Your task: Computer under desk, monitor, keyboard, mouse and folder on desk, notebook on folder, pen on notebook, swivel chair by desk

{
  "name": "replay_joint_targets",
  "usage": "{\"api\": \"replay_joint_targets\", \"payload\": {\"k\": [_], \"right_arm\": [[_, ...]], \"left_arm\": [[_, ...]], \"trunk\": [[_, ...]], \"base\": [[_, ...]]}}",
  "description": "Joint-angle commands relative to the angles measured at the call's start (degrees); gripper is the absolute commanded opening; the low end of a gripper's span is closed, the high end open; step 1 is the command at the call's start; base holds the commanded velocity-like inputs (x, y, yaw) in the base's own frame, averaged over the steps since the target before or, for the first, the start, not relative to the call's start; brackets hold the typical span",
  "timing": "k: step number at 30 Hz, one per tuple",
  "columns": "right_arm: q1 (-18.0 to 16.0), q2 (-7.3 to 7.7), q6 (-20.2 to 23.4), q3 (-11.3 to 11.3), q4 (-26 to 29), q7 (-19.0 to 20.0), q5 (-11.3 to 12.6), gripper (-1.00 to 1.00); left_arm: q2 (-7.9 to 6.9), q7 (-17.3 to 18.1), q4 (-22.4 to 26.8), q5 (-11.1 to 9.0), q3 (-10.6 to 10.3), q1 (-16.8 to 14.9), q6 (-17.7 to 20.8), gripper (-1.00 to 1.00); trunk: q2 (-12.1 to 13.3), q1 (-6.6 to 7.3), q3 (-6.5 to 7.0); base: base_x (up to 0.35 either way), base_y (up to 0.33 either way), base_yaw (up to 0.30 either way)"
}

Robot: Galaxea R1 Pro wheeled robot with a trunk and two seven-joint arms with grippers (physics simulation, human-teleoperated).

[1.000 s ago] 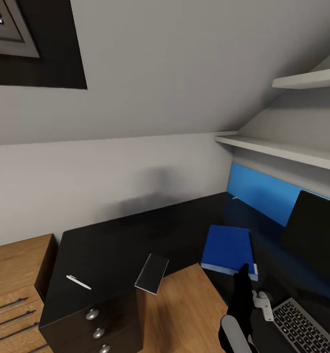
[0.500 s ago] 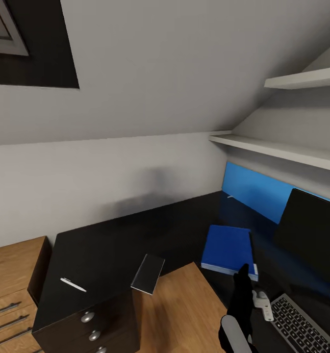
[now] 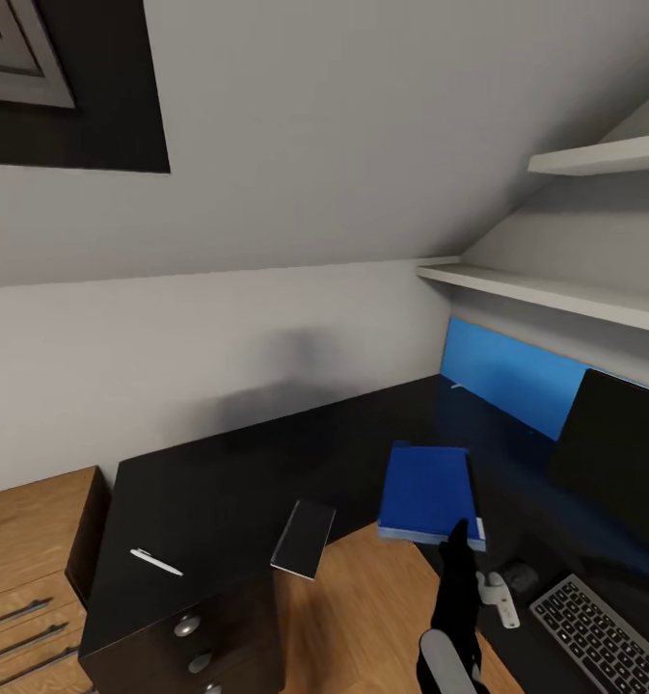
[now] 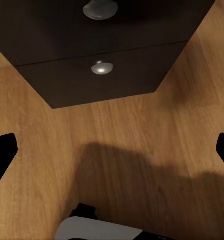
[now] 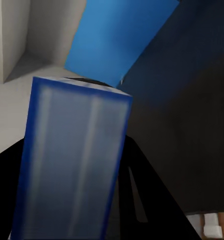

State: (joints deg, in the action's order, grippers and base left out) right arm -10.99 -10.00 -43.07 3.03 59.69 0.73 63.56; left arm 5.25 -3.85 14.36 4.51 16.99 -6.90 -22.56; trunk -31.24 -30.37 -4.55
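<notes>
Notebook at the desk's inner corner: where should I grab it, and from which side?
Take the notebook by its near short end, which juts past the desk edge over the wooden floor. Come in from the robot's side, jaws above and below; the rest probably lies too flat to pinch.

Flat bright blue folder [image 3: 426, 493] is held in right gripper above glossy black L-shaped desk [image 3: 228, 482], one corner overhanging its inner edge. Black monitor [image 3: 621, 465] upright at right. Dark keyboard [image 3: 594, 638] before it; small mouse [image 3: 522, 576] beside.
</notes>
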Motion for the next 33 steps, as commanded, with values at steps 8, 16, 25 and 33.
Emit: {"api": "replay_joint_targets", "payload": {"k": [8, 16, 25, 33], "right_arm": [[-11.6, 0.0, -0.2, -0.2, -14.6, -0.3, 0.7, -1.0], [-20.6, 0.61, -0.2, -1.7, -23.4, -0.3, 1.9, -1.0], [-22.3, 1.78, 0.1, -11.0, -26.9, -0.3, 4.1, -1.0], [-22.3, 1.85, 0.2, -12.0, -27.7, -0.2, 4.4, -1.0]], "left_arm": [[0.31, -0.2, -0.2, 0.6, 0.1, 0.0, -0.2, 1.0], [0.46, -0.1, -0.3, 0.6, 0.1, 0.0, -0.2, 1.0], [0.46, -0.1, -0.3, 0.6, 0.1, 0.0, -0.1, 1.0], [0.46, -0.1, -0.3, 0.6, 0.1, 0.0, -0.2, 1.0]], "trunk": [[-0.1, -0.02, -0.11], [-0.1, -0.02, -0.11], [-0.1, -0.02, -0.11], [-0.1, -0.02, -0.11]], "base": [[0.0, 0.003, 0.0], [0.0, 0.0, 0.0], [0.0, 0.0, 0.0], [0.0, 0.0, -0.022]]}}
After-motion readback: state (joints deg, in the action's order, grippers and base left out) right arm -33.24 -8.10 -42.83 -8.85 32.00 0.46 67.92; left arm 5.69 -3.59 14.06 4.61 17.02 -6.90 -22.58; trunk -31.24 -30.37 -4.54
